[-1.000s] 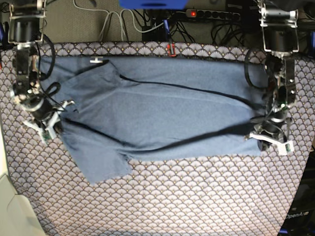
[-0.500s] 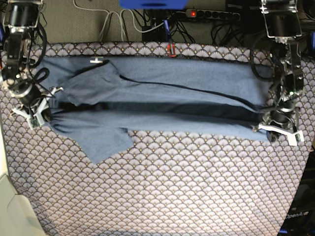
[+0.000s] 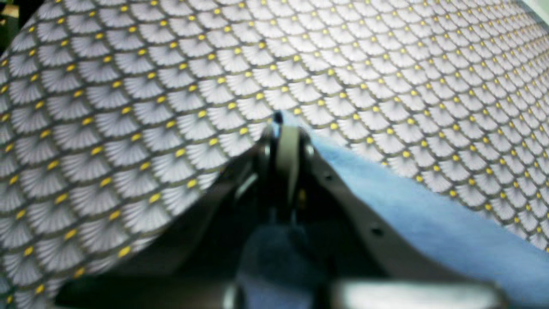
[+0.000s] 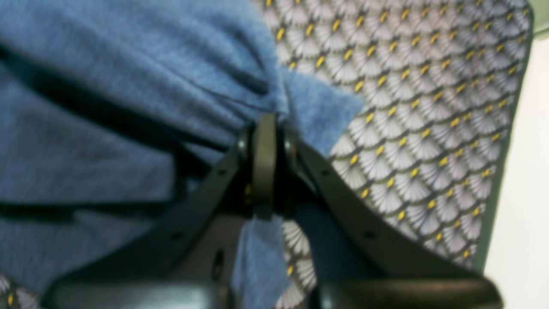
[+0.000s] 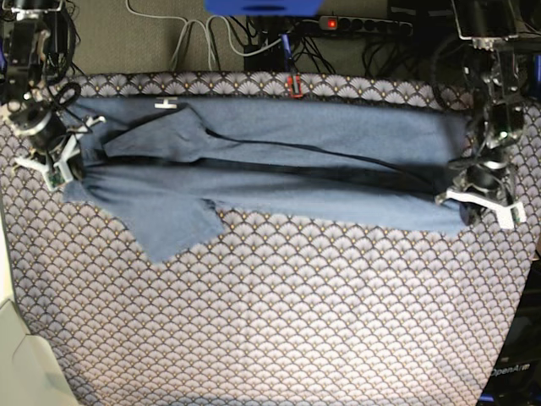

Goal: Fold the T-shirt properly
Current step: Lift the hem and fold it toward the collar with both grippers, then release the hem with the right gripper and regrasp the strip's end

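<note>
The T-shirt (image 5: 279, 169) lies stretched across the far half of the surface (image 5: 296, 321), as a long band folded along its length, and one sleeve (image 5: 173, 228) sticks out toward the near side, close to the right arm's end. A small white label (image 5: 166, 105) shows at the far edge of the shirt. The right pincer (image 5: 59, 165) is at one end of the band, on the left side of the base view, and it is closed tightly on the cloth; from the right wrist view the pincer (image 4: 266, 124) has its fingers pressed together with a bunch of blue fabric (image 4: 128, 86) gathered between them, and a small corner of cloth comes out past the tips. The left pincer (image 5: 482, 199) is at the other end, on the right side of the base view, also closed on the shirt edge. In the left wrist view this pincer (image 3: 285, 128) is together, with a thin bit of blue cloth (image 3: 407, 214) caught at the tips, and the rest of the shirt goes away to the right over the scallop pattern (image 3: 128, 86). Both pincers are raised, well above the surface. Behind the surface some cables (image 5: 203, 38) and a power strip (image 5: 363, 25) lie on the floor.
</note>
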